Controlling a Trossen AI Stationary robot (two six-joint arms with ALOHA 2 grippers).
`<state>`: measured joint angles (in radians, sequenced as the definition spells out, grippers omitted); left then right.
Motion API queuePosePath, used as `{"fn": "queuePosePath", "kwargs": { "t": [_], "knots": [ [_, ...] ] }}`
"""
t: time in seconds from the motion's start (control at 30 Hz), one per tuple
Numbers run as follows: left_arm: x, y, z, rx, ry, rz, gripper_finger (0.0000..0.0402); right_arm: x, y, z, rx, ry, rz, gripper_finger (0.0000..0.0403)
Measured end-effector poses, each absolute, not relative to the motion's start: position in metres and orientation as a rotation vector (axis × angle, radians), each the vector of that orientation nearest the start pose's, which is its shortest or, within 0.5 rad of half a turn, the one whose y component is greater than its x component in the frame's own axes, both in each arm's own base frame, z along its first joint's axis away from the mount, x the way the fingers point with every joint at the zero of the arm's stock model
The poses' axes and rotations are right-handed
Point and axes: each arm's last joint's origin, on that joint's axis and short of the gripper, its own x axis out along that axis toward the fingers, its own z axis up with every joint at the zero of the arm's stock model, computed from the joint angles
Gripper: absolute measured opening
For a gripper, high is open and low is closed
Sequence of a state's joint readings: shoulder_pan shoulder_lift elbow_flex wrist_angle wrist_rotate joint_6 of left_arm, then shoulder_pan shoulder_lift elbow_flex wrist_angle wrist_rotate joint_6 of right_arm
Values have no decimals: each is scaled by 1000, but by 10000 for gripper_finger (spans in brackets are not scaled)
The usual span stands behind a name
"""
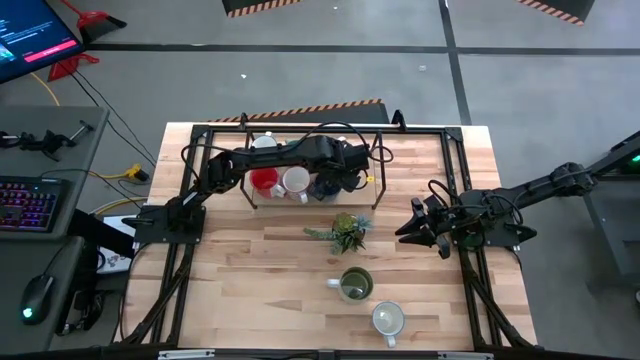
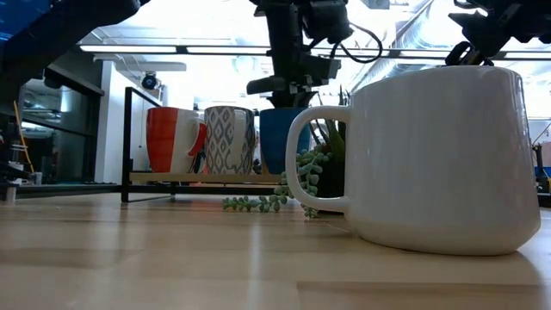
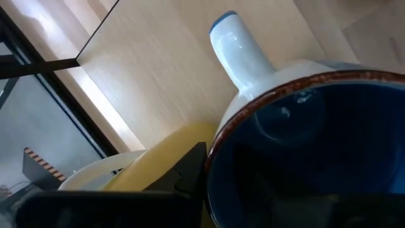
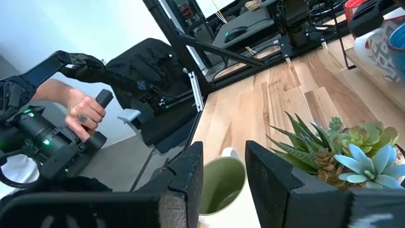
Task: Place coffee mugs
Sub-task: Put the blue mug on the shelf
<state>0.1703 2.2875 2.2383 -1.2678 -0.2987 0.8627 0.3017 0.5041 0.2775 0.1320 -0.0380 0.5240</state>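
Observation:
A low wooden shelf [image 2: 198, 178] at the table's far middle carries a red-and-white mug [image 2: 170, 139], a grey patterned mug [image 2: 229, 139] and a blue mug [image 2: 277, 138], all standing on their bases. My left gripper [image 1: 337, 172] reaches over the shelf and comes down onto the blue mug [image 1: 326, 186]. An olive green mug [image 1: 355, 285] and a white mug [image 1: 388, 320] stand on the table's near part. My right gripper [image 4: 221, 171] is open and hovers above the table right of the plant, touching nothing. My left gripper comes at the blue mug from above, at its brown rim [image 3: 218, 142] on the side next to the handle [image 3: 240, 50]. One finger [image 3: 190, 168] stands outside the wall; the other is hidden, so the hold itself does not show. The mug stands upright on the shelf.
A small spiky green plant [image 1: 345, 233] with trailing strands sits between shelf and near mugs. Another white mug [image 1: 265, 142] stands behind the shelf row. A black frame edges the table. Beyond the table's near edge a person's hand [image 4: 82, 113] grips a control handle.

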Motion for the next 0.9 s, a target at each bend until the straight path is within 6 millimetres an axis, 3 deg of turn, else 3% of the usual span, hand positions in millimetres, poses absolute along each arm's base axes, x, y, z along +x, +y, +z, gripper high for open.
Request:
{"fn": "queuePosePath", "kwargs": {
  "t": [0.7, 0.9],
  "knots": [
    [456, 89, 259, 854, 1456, -120, 88, 131, 42, 225, 501, 181, 307, 99],
    [457, 90, 281, 853, 1398, -69, 88, 131, 42, 225, 499, 180, 307, 99]
  ]
}}
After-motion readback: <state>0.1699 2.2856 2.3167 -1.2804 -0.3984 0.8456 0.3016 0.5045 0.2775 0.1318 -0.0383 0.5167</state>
